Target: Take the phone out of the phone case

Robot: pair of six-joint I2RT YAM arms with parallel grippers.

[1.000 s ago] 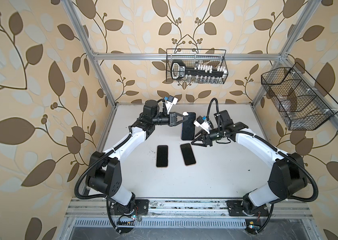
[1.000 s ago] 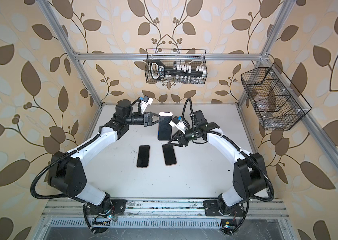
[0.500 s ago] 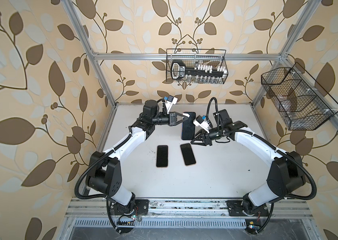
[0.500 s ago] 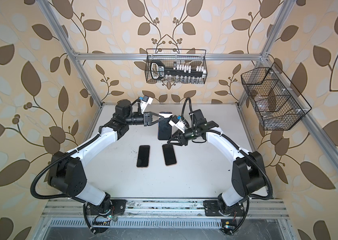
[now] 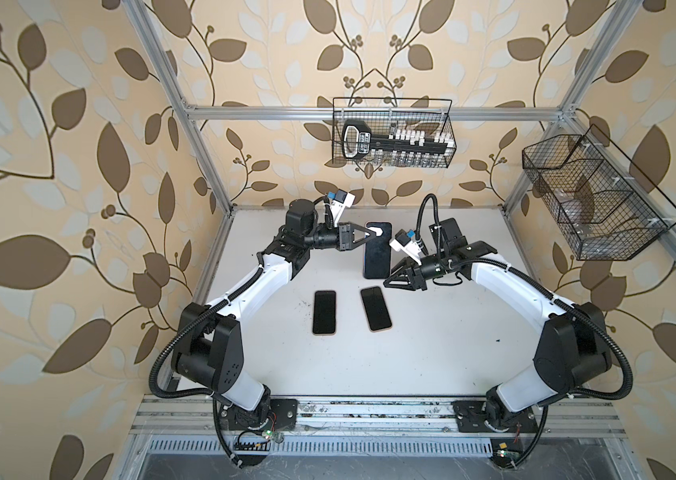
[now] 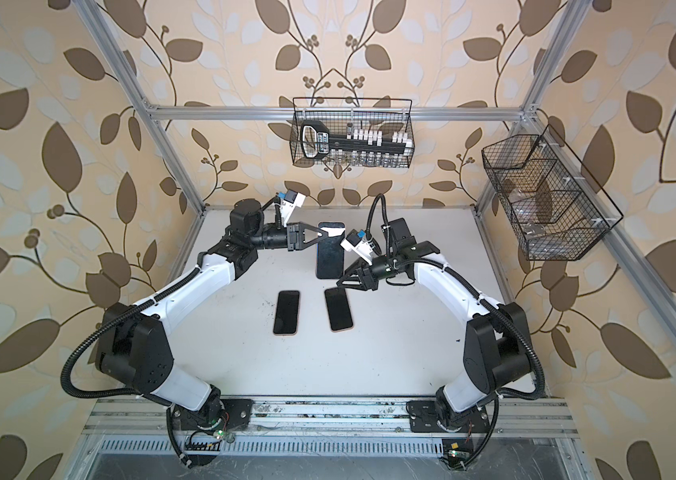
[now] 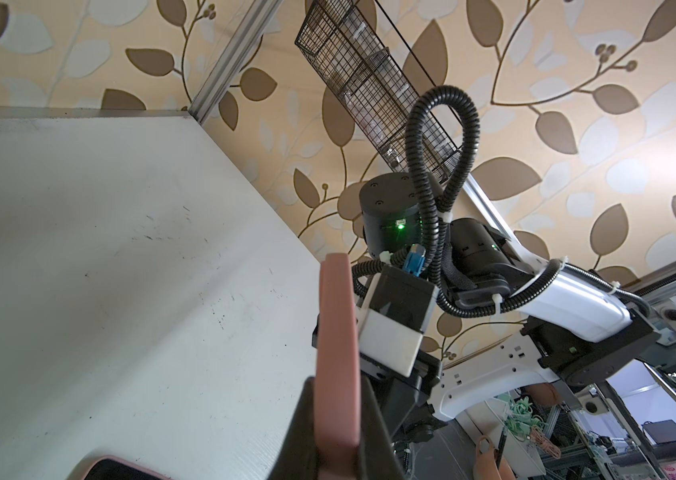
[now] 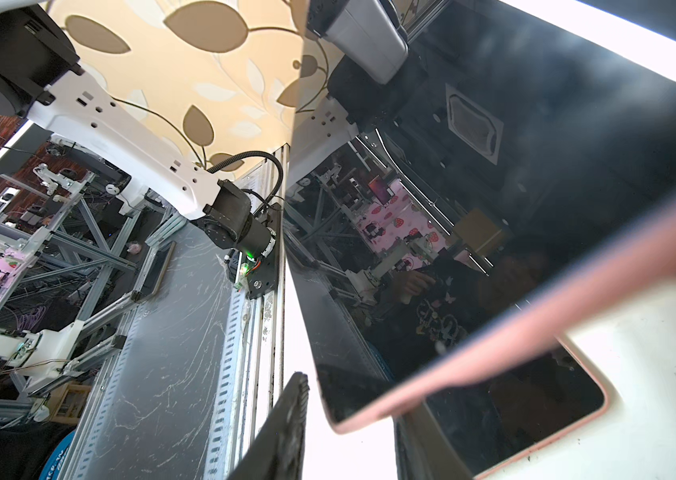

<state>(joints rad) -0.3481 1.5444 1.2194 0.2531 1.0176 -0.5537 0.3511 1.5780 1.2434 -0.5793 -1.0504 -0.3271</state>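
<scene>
Above table [image 5: 452, 332], left tool [image 5: 373, 233] clamps phone case [image 5: 378, 257] near top edge; right tool [image 5: 389, 279] parted.

Both top views look down from high up on the whole white table [image 5: 432, 353]. The left wrist camera sits close to the cased phone [image 7: 336, 332], along its pink edge; the right one faces its screen.

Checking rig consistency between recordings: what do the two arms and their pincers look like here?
The left arm and right arm match: white link shells, black joint housings. Black corrugated conduit runs along each. The left pincer and right pincer are black, with triangular open-frame fingers. A black-and-white wrist camera with a blue plug sits behind each.
</scene>
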